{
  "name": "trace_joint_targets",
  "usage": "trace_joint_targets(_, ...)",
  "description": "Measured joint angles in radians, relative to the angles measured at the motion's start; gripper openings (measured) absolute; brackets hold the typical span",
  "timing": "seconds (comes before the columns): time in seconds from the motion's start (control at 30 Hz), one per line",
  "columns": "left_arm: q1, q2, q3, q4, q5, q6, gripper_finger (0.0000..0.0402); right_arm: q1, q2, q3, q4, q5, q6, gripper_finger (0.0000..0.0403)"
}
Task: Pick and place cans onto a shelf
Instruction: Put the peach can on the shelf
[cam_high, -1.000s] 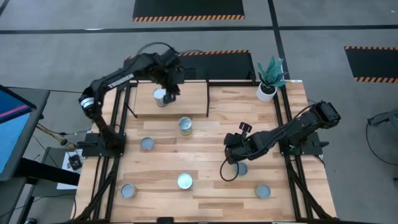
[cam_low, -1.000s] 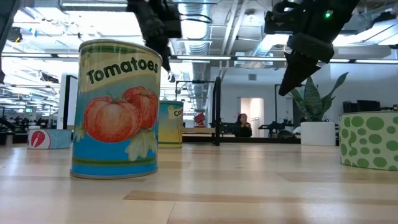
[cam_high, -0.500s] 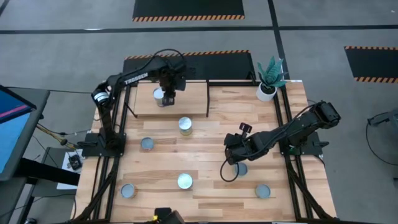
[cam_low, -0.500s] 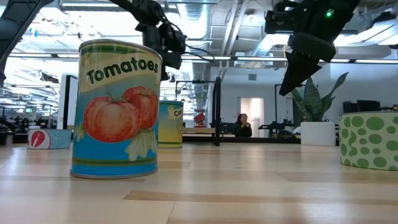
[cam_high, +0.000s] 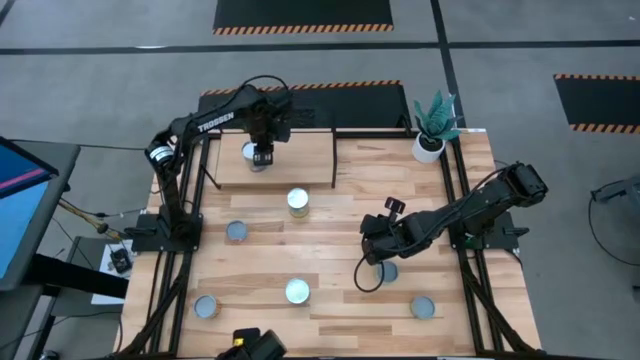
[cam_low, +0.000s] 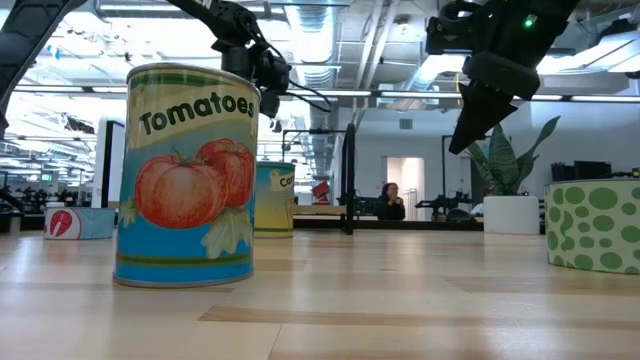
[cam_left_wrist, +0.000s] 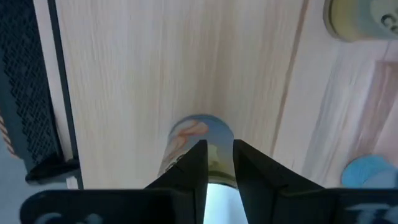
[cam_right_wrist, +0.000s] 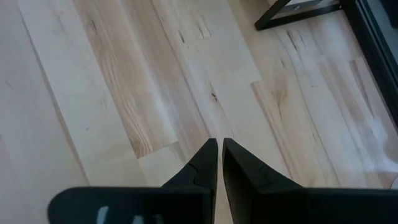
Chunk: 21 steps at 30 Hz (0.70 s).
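The shelf (cam_high: 300, 165), a raised light-wood platform with black rails, stands at the table's far left. Over its left part my left gripper (cam_high: 262, 152) points straight down, nearly shut beside a can (cam_left_wrist: 186, 134) with a pictured label. I cannot tell whether the can's bottom touches the shelf board. My right gripper (cam_high: 376, 250) hangs shut and slanting down above the table's right half, holding nothing, just beyond a can (cam_high: 386, 270) that stands on its base. Several more cans stand upright on the table, among them a yellowish one (cam_high: 298, 203) in front of the shelf. My left gripper (cam_left_wrist: 220, 146) comes at the can from above, fingers pointing down. They are beside the can, not closed on it, and the can's body is wider than the gap between them. The fingers hide whether they touch it. The can is upright beside them.
A white plant pot (cam_high: 430, 145) stands at the far right corner. Cans stand at the left (cam_high: 236, 231), near middle (cam_high: 298, 291), near left (cam_high: 205, 306) and near right (cam_high: 423, 307). In the low view the tomato can (cam_low: 190, 175) fills the left foreground.
My left gripper has come down toward the shelf board and a little toward the table's left edge, tipping until it points straight down. The can is not held between the fingers. My right arm has kept still.
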<state>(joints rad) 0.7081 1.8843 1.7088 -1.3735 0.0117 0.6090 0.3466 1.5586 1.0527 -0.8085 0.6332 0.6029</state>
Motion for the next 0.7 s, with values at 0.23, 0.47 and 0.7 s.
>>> trace_joint_targets(0.23,0.036,0.0,0.0,-0.093,-0.083,-0.03,0.0068,0.0,0.0,0.0,0.0,-0.001,0.0,0.0049)
trace_joint_targets(0.47,0.069,0.0,0.0,-0.14,-0.113,-0.072,0.0068,0.0,0.0,0.0,-0.001,-0.001,0.0,0.0049)
trace_joint_targets(0.7,0.081,0.0,0.0,-0.161,-0.145,-0.084,0.0068,0.0,0.0,0.0,-0.001,-0.001,0.0,0.0049)
